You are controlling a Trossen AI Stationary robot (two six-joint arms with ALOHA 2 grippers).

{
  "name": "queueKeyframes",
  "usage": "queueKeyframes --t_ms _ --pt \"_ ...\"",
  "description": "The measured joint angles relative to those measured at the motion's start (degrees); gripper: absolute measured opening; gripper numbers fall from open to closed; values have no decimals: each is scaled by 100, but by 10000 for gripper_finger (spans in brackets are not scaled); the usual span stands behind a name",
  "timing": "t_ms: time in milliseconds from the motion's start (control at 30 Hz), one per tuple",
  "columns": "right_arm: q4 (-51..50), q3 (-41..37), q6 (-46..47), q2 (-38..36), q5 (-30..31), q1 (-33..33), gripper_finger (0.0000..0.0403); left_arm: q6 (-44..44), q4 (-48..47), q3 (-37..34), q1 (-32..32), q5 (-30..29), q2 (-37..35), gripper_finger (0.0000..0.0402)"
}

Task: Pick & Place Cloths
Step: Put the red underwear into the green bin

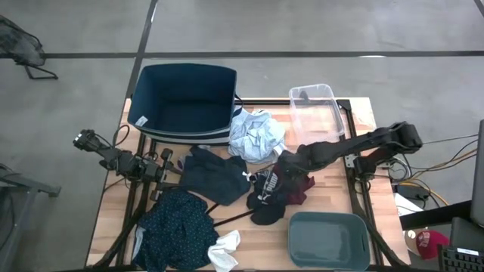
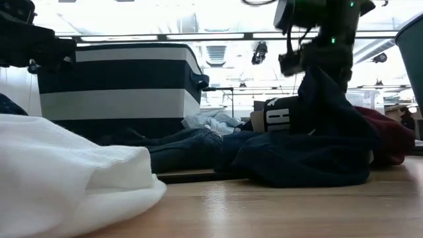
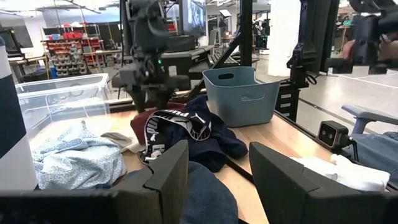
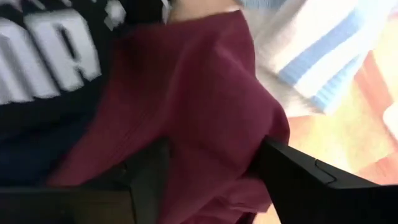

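My right gripper (image 1: 286, 168) reaches in from the table's right and is closing on the maroon garment (image 1: 301, 189) in the pile of black garments with a white logo (image 1: 266, 198). The pale blue shirt (image 1: 257, 134) lies crumpled to the right of the navy bin. A dark navy garment (image 1: 212, 175) lies mid-table. The teal dotted one (image 1: 175, 230) and a white sock (image 1: 224, 251) lie at the near left. A white sock with blue stripes (image 4: 311, 56) lies beside the maroon cloth. My left gripper (image 1: 168, 168) waits, open, at the table's left, by the navy garment. My right gripper (image 4: 211, 180) has a bunched fold of the maroon garment (image 4: 205, 137) between its two fingers, coming from above and pointing down. The cloth fills the gap, with black logo cloth (image 4: 56, 68) against one finger. In the low view dark cloth (image 2: 317, 86) rises in a peak to the gripper; its lower part lies on the table.
A navy bin (image 1: 185, 98) and a clear tub (image 1: 318, 109) stand at the far edge. A grey-green tub (image 1: 329, 240) stands at the near right. A thin black wire hanger (image 1: 227, 219) lies between the teal garment and the black pile. Bare wood shows at the right.
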Motion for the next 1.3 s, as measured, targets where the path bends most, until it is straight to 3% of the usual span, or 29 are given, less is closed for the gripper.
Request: queueKeyframes --t_ms 167,400,433,833,1133,1300 --pt "11 18 -68 445 2 -2 177 0 0 0 0 0 2 177" --pt "-549 247 -300 690 -44 0 28 0 0 0 1 0 0 177" --pt "-599 280 -324 659 -46 0 21 0 2 0 2 0 0 177" --pt "-2124 1435 -21 -564 398 153 10 0 2 2 2 0 0 177" --pt "-2435 2331 241 -1924 570 828 9 0 4 2 2 0 0 177" --pt "-2381 2575 503 -2632 276 1355 9 0 3 2 1 0 0 177"
